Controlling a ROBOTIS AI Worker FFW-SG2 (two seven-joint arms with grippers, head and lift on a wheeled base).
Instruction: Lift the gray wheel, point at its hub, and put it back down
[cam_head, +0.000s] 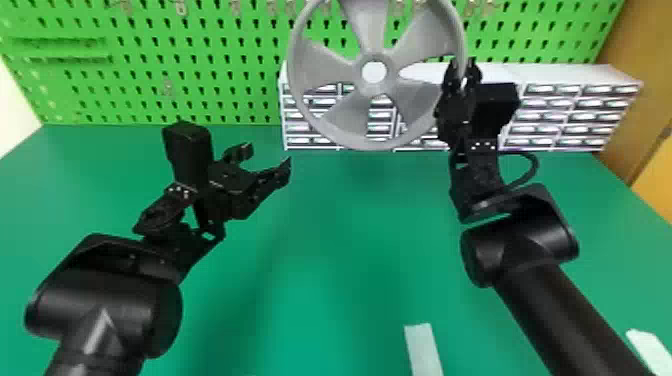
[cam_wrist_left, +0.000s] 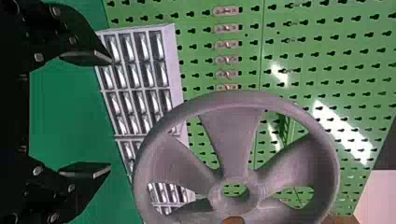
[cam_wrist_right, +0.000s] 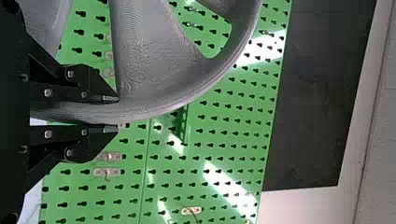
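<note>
- The green table (cam_head: 320, 310) is spreading beneath both arms.
- The green pegboard (cam_head: 200, 65) is standing behind the table.
- The white drawer unit (cam_head: 560, 72) is sitting before the pegboard.
- The gray wheel (cam_head: 370, 30) is hanging upright above the table, in front of the drawer unit.
- The right gripper (cam_head: 464, 70) is holding its fingers shut around the wheel's rim, one on each side.
- The left gripper (cam_head: 269, 154) is closing its fingers, holding nothing, apart from the wheel.
- Two pale strips (cam_head: 423, 350) are lying on the table.
</note>
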